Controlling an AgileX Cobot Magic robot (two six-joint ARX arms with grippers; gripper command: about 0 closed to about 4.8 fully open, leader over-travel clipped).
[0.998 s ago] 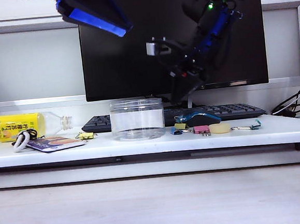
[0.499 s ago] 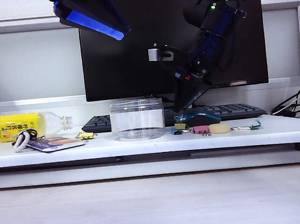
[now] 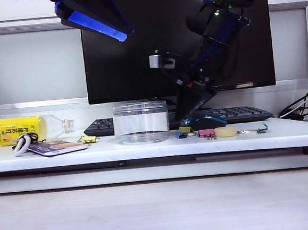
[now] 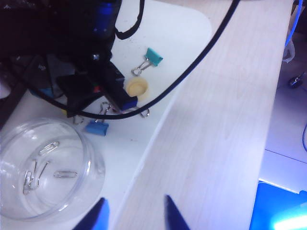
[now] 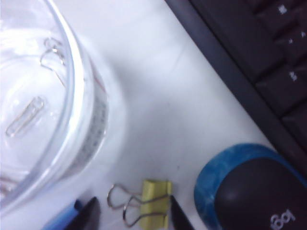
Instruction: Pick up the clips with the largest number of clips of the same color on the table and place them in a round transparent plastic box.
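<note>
monitor (image 3: 138, 47): one, black, standing behind everything.
keyboard (image 3: 234, 114): one, lying behind the mouse; edge also showing in the right wrist view.
right arm: has been lowering over the last second, from above the box's right side down toward the table beside the mouse.
right gripper (image 5: 134, 215): now sitting low just right of the box; fingers apart, straddling a yellow clip, not clamping it.
left gripper (image 4: 134, 218): hanging high at upper left, holding position; fingertips apart, nothing between them.
meaning: my read is the right arm is lining up a pick of a yellow clip; closing and lifting are not yet done.
box (image 3: 141, 122): one, clear, round, standing mid-table in front of the keyboard; left wrist view is showing about four wire paperclips (image 4: 41, 167) inside, no yellow clip visible in it.
bottle (image 3: 24, 129): one, yellow label, lying on its side at far left.
mouse (image 3: 203, 123): one, dark with blue trim, just right of the box.
card (image 3: 58, 147): one, lying flat beside the bottle, white loop with it.
tape roll (image 4: 135, 87): one, pale, right of the mouse.
yellow clips: two counted, one between the fingers (image 5: 154, 203), one left of the box (image 3: 88, 139).
blue clip (image 4: 97, 128): one.
teal clip (image 4: 149, 59): one, at far right.
pink clip (image 3: 206, 133): one, in front of the mouse.
task status: no yellow clip in the box as far as visible.
</note>
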